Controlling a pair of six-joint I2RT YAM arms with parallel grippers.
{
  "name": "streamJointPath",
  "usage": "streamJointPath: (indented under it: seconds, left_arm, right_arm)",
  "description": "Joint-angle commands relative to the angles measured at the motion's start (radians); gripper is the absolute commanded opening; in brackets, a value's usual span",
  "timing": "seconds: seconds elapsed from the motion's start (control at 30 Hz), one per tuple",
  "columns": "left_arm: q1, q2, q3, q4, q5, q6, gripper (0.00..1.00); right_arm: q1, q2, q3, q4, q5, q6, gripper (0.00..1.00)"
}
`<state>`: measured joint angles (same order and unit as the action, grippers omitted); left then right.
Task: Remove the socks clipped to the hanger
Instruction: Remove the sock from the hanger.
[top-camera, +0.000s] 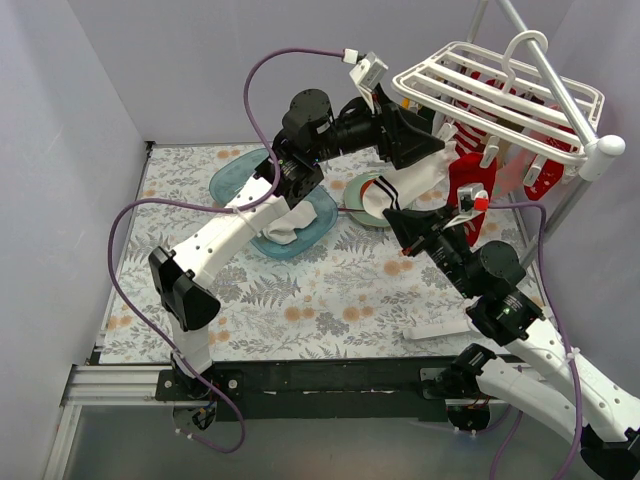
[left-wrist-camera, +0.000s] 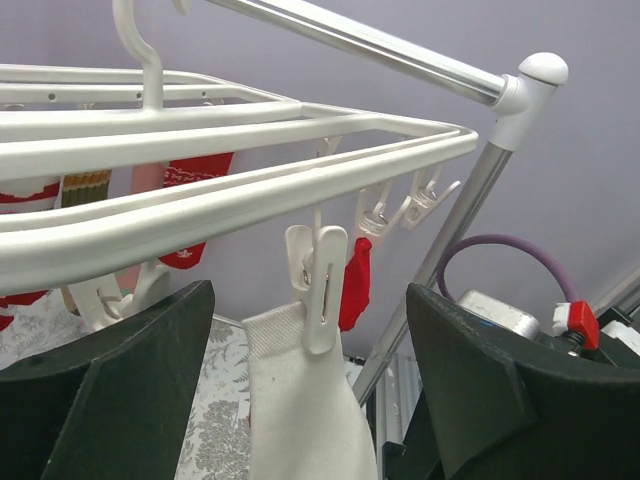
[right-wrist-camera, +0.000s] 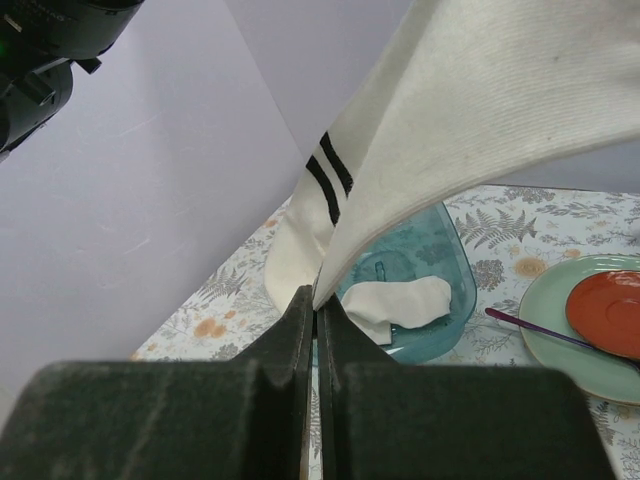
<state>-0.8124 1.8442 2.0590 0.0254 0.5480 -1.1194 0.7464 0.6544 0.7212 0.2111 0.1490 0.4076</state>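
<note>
Overhead, left claw (left-wrist-camera: 310, 345) gapes; right claw (right-wrist-camera: 318, 310) pinches sock (right-wrist-camera: 450, 120)

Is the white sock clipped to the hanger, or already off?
Clipped: a white clip pinches the top edge of the white sock, which hangs below the hanger bar.

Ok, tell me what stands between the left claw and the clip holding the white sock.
Nothing visible does. The clip hangs free inside the open left claw, with the sock under it. The right claw pinches that sock lower down.
</note>
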Motion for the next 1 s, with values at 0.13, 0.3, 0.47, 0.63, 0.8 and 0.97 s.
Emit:
streamJointPath:
  seconds: [0.13, 0.3, 0.47, 0.63, 0.8, 0.97]
  left_arm:
    - [-0.022, 0.026, 0.043, -0.018, -0.094, 0.007, 0.77]
    - [-0.030, 0.026, 0.026, 0.014, -0.132, -0.006, 0.77]
    - [-0.030, 0.035, 0.021, 0.057, -0.143, -0.042, 0.75]
    - [-0.030, 0.052, 0.041, 0.068, -0.145, -0.079, 0.72]
    - [-0.030, 0.064, 0.044, 0.077, -0.141, -0.117, 0.68]
    - [-0.028, 0.062, 0.035, 0.093, -0.137, -0.141, 0.63]
  right_arm:
    - [-0.002, 0.016, 0.060, 0.004, -0.045, -0.013, 0.01]
    - [-0.002, 0.025, 0.060, 0.007, -0.060, -0.013, 0.01]
    - [-0.002, 0.027, 0.060, 0.008, -0.065, -0.018, 0.01]
    - [-0.002, 0.027, 0.057, 0.007, -0.068, -0.016, 0.01]
    - [-0.002, 0.025, 0.055, 0.007, -0.068, -0.018, 0.01]
    - [-0.002, 0.021, 0.044, 0.005, -0.065, -0.015, 0.01]
